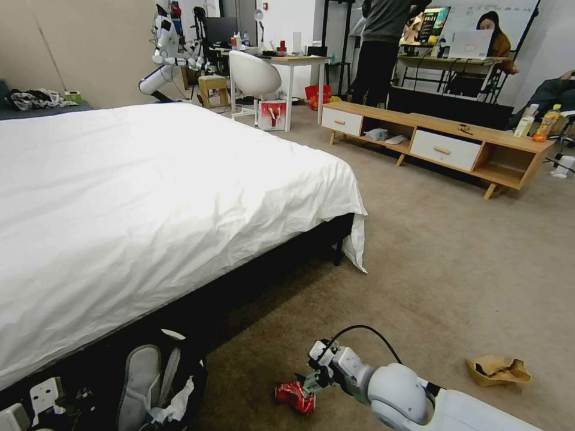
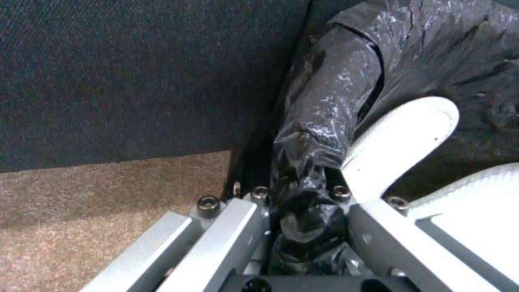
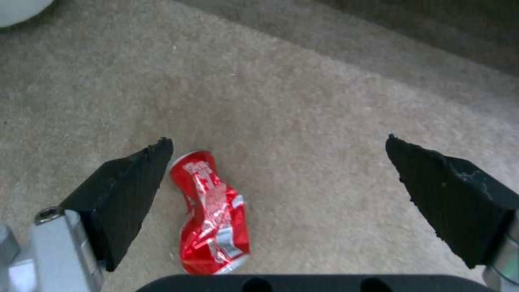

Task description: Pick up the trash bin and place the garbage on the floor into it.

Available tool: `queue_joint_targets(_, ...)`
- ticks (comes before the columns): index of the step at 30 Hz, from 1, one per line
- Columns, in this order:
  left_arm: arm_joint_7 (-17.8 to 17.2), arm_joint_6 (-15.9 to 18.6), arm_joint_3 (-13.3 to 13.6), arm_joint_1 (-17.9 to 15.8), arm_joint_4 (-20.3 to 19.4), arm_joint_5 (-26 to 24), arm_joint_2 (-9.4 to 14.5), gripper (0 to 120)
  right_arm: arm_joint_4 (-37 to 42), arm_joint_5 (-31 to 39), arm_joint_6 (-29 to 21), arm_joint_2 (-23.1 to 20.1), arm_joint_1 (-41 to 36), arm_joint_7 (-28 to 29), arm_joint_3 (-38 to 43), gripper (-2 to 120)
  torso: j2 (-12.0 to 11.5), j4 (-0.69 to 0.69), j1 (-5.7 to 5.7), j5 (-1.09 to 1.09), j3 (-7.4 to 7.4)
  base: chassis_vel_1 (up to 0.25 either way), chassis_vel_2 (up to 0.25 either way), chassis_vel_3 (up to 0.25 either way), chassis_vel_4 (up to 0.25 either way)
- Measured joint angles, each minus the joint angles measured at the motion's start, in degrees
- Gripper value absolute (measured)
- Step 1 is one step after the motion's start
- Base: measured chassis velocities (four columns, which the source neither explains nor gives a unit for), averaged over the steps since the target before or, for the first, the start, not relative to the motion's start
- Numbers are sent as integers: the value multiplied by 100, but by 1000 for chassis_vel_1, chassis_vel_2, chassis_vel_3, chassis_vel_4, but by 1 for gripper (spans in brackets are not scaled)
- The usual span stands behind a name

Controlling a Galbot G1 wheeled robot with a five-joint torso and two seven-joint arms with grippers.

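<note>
Beside the bed (image 1: 150, 197), on the floor (image 1: 449, 269), the trash bin (image 1: 153, 383) sits at the left, its black bag (image 2: 324, 121) clenched in the left gripper (image 2: 303, 227). Right of the bin, the right gripper (image 3: 275, 182) hovers spread wide above the crushed red can (image 3: 213, 211). Farther right of the bin lies tan cardboard (image 1: 497, 369).

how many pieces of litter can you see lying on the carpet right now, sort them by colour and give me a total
Red, 1: the crushed red metal can, lying below the open right gripper.
Tan, 1: the crumpled tan cardboard piece, farther to the robot's right.
Total: 2 pieces on the beige carpet.
Not counted: the white tissue already inside the black-bagged trash bin, whose bag the left gripper holds.
</note>
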Motion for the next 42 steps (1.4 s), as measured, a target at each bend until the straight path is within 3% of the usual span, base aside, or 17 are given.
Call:
queue_joint_targets(12, 3, -5, -36, -32, 67, 40, 8, 1, -988, -125, 424, 442, 3, -47, -462, 100, 0, -2, 0, 0, 0, 0, 0, 0, 0)
queue_joint_targets(42, 3, -26, -28, -102, 223, 84, 33, 1, -2567, -110, 1278, 1109, 204, -66, -953, 100, 0, -1, 0, 0, 0, 0, 0, 0, 0)
